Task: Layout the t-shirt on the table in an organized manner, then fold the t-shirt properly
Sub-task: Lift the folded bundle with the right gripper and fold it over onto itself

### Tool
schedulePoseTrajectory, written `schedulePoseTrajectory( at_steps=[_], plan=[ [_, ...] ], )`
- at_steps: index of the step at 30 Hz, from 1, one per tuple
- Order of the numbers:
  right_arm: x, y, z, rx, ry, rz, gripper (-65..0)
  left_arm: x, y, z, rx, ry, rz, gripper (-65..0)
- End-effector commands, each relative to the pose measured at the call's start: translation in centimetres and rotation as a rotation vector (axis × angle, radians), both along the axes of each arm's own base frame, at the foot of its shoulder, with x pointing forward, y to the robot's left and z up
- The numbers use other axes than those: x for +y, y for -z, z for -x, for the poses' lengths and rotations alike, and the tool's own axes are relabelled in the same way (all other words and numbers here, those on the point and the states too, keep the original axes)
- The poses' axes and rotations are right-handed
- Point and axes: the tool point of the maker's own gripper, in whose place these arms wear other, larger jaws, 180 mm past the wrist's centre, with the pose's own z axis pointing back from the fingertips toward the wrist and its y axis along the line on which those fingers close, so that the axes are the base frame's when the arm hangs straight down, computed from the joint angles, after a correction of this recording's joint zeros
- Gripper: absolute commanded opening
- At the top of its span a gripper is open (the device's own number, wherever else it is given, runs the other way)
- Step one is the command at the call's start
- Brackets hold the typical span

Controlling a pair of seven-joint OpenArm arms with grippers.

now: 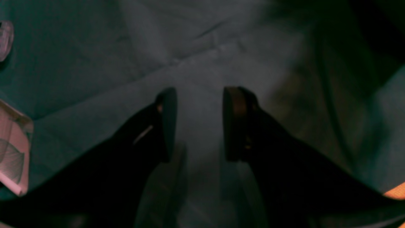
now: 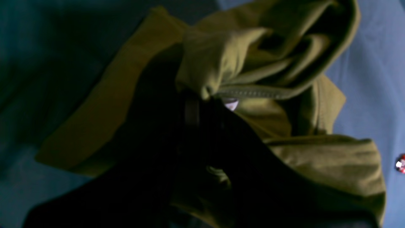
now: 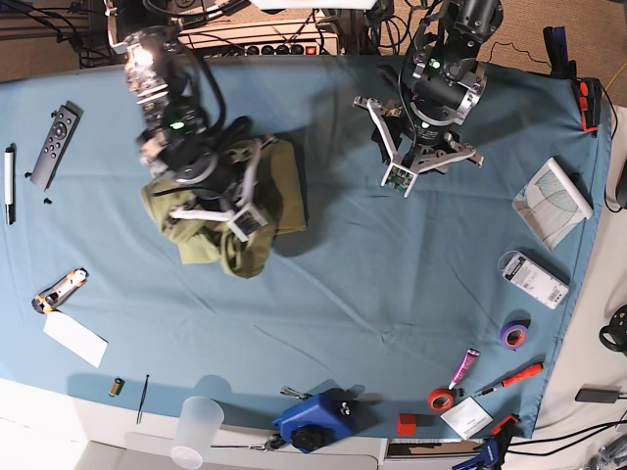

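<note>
The olive-green t-shirt [image 3: 279,186] lies bunched in a heap on the left half of the teal table [image 3: 353,284]. In the right wrist view the t-shirt [image 2: 284,69] fills the frame in thick folds, its small white tag [image 2: 230,104] right beside the fingers. My right gripper [image 2: 202,107] is shut on a fold of that cloth near the collar seam; in the base view my right gripper [image 3: 235,211] sits over the heap. My left gripper [image 1: 201,126] hangs open over bare cloth, nothing between its fingers. In the base view the left gripper [image 3: 416,168] is to the right of the shirt, apart from it.
A remote [image 3: 54,142], pen [image 3: 10,171] and utility knife [image 3: 54,291] lie along the left edge. A patterned pad [image 3: 554,191], small box [image 3: 534,279], tape rolls [image 3: 514,333] and screwdriver [image 3: 509,380] sit at the right. A clear cup [image 3: 196,426] and blue tool [image 3: 313,421] stand at the front.
</note>
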Motion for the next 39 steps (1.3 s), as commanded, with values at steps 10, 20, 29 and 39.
schedulePoseTrajectory(
  at_steps=[10,20,29,39],
  plan=[
    [4.0,0.1,2.4,0.049,-0.122,0.024,-40.3,-0.1,-1.0,-0.6,-0.043,-0.005,0.016,-42.5],
    [6.2,-8.9,1.7,-0.245,-0.171,-0.063,-40.4,-0.1,-1.0,-0.6,-0.043,-0.005,0.016,-42.5],
    [-8.8,-14.4,-2.8,-0.509,0.411,0.13,-40.6,-0.1,-0.7,-0.2,-0.031,-0.005,0.015,-42.5],
    [-14.1,-5.7,-2.4,-0.147,0.481,0.023,-40.6,3.5,2.0,3.5,0.04,-0.003,-0.12,-42.5]
  ],
)
